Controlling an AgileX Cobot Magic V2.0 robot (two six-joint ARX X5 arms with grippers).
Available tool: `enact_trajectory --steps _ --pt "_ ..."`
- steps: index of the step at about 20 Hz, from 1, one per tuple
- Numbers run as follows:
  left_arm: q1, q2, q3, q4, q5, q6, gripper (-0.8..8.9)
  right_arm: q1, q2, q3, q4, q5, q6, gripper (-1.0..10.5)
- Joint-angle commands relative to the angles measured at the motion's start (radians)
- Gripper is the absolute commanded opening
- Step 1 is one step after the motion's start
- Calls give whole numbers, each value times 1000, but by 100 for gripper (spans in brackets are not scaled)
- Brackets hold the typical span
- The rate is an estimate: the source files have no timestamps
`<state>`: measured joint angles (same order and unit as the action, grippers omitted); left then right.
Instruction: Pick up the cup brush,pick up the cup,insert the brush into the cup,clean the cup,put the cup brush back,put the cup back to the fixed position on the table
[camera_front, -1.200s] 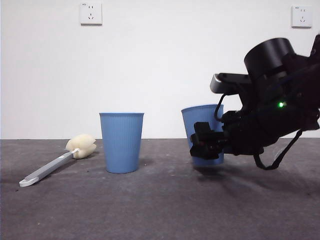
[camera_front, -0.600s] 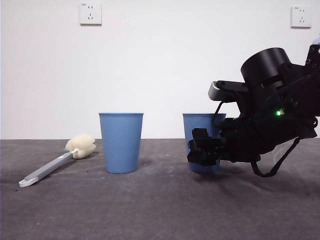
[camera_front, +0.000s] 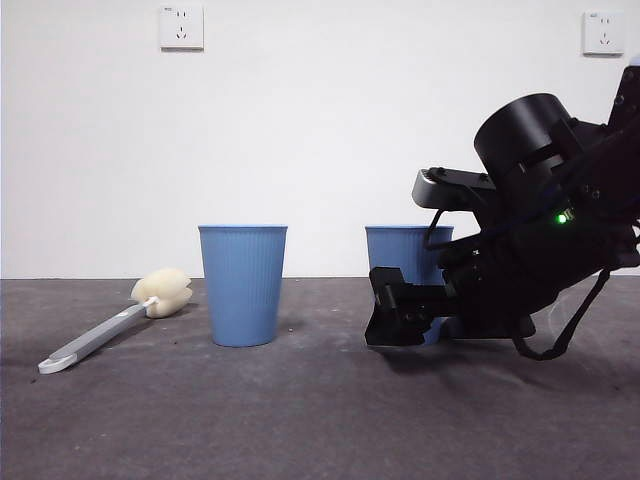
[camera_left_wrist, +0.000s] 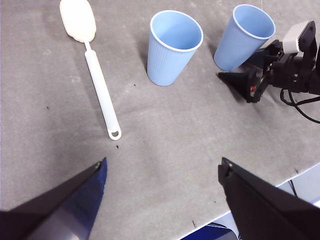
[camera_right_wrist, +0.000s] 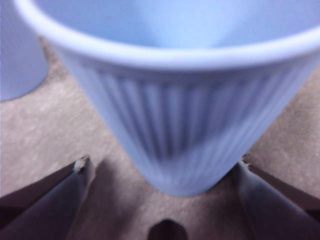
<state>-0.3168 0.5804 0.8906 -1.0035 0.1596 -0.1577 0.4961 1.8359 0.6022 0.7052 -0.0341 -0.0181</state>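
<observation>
The cup (camera_front: 403, 250) stands upright on the table (camera_front: 300, 420), right of centre. My right gripper (camera_front: 388, 318) is open, low at the cup's base, one jaw on each side with a gap; in the right wrist view (camera_right_wrist: 161, 162) the cup (camera_right_wrist: 185, 120) fills the frame between the jaws. The cup brush (camera_front: 118, 322) lies flat at the far left, sponge head toward the wall; it also shows in the left wrist view (camera_left_wrist: 100, 85). My left gripper (camera_left_wrist: 162, 162) is open and empty, high above the table's front part.
A second identical blue cup (camera_front: 243, 285) stands upright between the brush and the right cup, also in the left wrist view (camera_left_wrist: 172, 50). The table's front edge (camera_left_wrist: 280, 185) shows near the left gripper. Two wall sockets hang on the white wall behind.
The right gripper lowered the tilted, lifted cup onto the table, where it now stands upright. Its jaws have opened and dropped toward the cup's base.
</observation>
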Motion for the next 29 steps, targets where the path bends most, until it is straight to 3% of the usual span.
enact_trajectory --steps 1,4,9,13,16,19,23,25,26,29 --pt "-1 1 -3 2 -3 9 376 1 -18 -17 -73 -3 26 483" --pt "-1 4 -3 2 -3 9 375 1 -91 -17 -212 -3 26 482" --pt "-1 10 -3 2 -3 9 375 2 -319 -18 -683 -24 25 479" --pt "-1 11 -3 3 -2 9 375 3 -648 -16 -973 -175 76 471" --pt "-1 11 -3 3 -2 9 375 3 -936 35 -1192 -186 124 463" --pt "-1 12 -3 3 5 9 374 3 -1130 169 -1471 -185 113 268" --pt "-1 15 -3 2 16 9 360 3 -1208 312 -1753 -186 108 107" --pt "-1 17 -3 2 55 9 161 3 -1213 345 -1867 -187 76 -21" --pt "-1 17 -3 1 59 9 15 3 -1212 354 -1922 -186 61 -16" --pt "-1 17 -3 2 62 10 -7 3 -1212 356 -1989 -185 60 -15"
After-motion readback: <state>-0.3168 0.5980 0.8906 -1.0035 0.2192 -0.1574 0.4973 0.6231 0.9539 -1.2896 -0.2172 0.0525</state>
